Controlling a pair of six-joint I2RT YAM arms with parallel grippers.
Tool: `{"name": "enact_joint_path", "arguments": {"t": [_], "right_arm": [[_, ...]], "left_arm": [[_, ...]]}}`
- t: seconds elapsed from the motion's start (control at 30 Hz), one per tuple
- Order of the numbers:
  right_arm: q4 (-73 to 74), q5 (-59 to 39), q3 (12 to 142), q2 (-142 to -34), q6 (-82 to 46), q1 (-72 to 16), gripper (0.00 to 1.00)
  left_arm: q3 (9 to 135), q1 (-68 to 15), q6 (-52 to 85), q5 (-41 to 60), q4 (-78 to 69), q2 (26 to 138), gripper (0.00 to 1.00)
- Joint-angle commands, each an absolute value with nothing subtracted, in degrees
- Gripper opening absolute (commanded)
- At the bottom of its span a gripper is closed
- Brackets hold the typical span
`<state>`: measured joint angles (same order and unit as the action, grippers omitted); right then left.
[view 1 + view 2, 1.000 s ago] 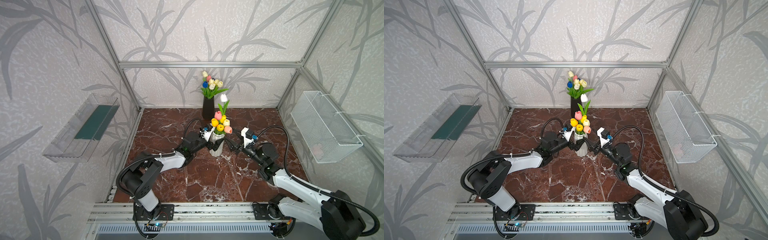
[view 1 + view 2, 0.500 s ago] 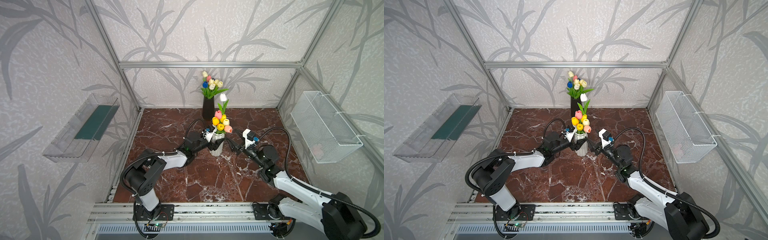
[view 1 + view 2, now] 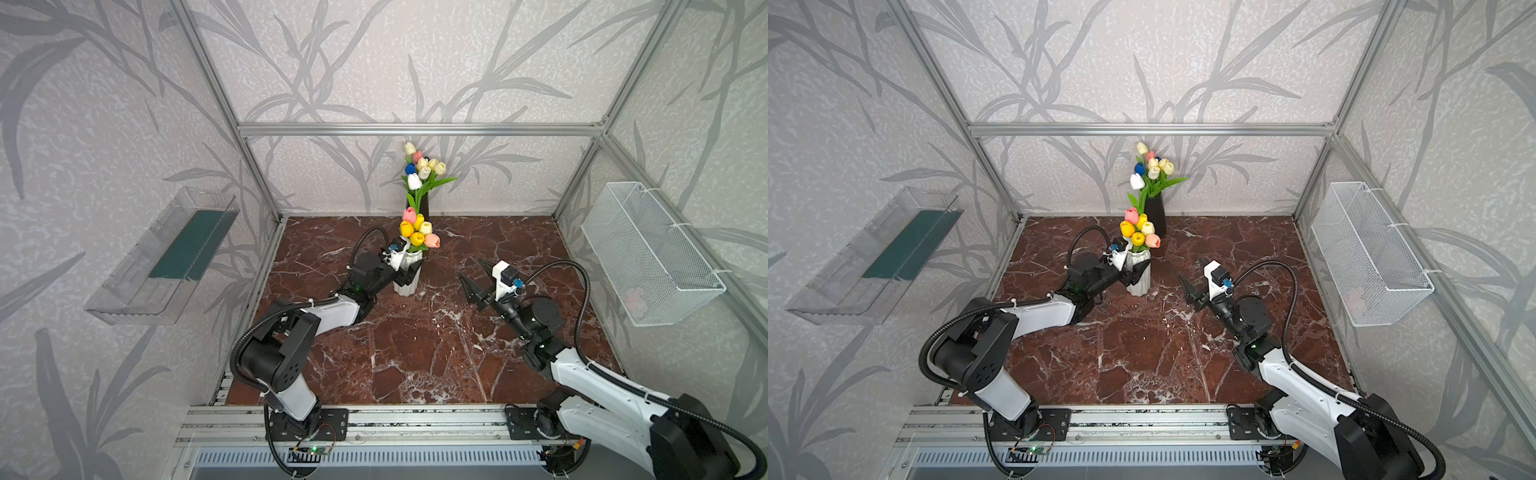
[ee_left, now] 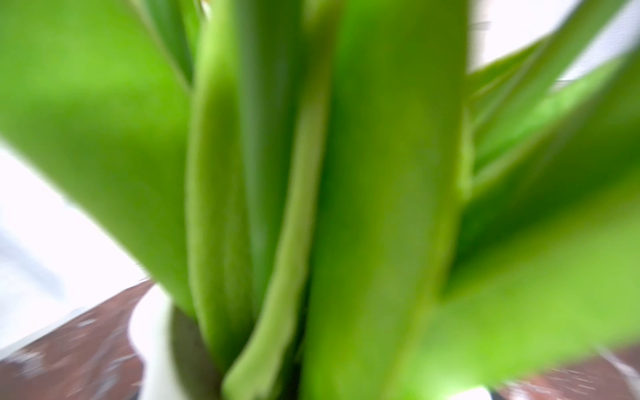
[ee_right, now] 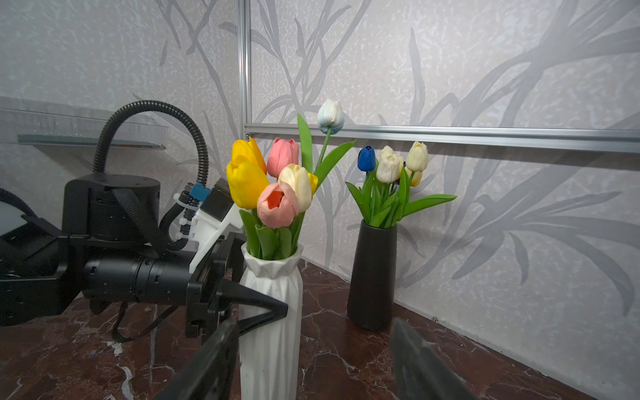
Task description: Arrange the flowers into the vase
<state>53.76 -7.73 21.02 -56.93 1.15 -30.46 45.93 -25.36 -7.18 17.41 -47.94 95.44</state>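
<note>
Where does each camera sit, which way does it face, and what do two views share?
Top view: high at the front, looking down and back over the table; both arms show.
Top view: alongside, same aim; both arms too.
Left wrist: hard against blurred green leaves; no fingers show.
Right wrist: low, facing the white vase and black vase; its own open fingers and the left gripper show.
Shared: both wrist views show the white vase.
</note>
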Motion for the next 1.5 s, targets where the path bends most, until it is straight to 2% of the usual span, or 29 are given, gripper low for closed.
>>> {"name": "enact_joint_path", "arguments": {"t": [0.0, 0.2, 0.37, 0.7, 0.83, 0.97, 1.0, 1.07, 1.13, 1.47], "right_arm": [[56.0, -6.6, 20.5, -55.9, 2.0, -30.7, 0.70], [54.0, -7.0, 21.2, -54.5, 2.5, -30.7, 0.70], [50.0, -7.0, 22.0, -51.7, 3.5, -30.8, 0.70], [45.5, -6.9, 22.7, -48.4, 4.5, -30.7, 0.70], [45.4, -7.1, 22.7, -48.3, 4.1, -30.8, 0.70], [44.4, -7.5, 23.4, -48.2, 4.1, -30.7, 0.70], [44.1, -7.7, 23.6, -48.2, 4.3, -30.7, 0.70], [44.1, -7.8, 23.6, -48.1, 4.2, -30.7, 0.70], [44.1, -7.7, 23.6, -48.0, 4.2, -30.7, 0.70], [44.6, -7.3, 23.6, -47.5, 4.4, -30.8, 0.71]], "left_arm": [[51.2, -20.8, -10.1, 16.8, -55.3, 98.5, 0.32], [61.7, -13.1, -4.6, 19.6, -61.5, 110.1, 0.32], [72.9, -9.3, -0.8, 21.3, -61.0, 119.2, 0.32], [93.0, -7.2, 2.1, 24.8, -54.0, 131.8, 0.36], [97.1, -7.2, 2.6, 24.1, -53.3, 134.6, 0.38], [99.7, -7.4, 2.5, 24.3, -51.4, 136.0, 0.46], [99.7, -7.4, 2.5, 24.2, -51.5, 136.0, 0.51], [99.1, -7.3, 2.5, 24.0, -52.6, 135.8, 0.79], [98.2, -7.3, 2.7, 24.1, -54.3, 135.4, 0.99], [92.8, -7.2, 2.0, 25.0, -54.0, 130.3, 1.00]]}}
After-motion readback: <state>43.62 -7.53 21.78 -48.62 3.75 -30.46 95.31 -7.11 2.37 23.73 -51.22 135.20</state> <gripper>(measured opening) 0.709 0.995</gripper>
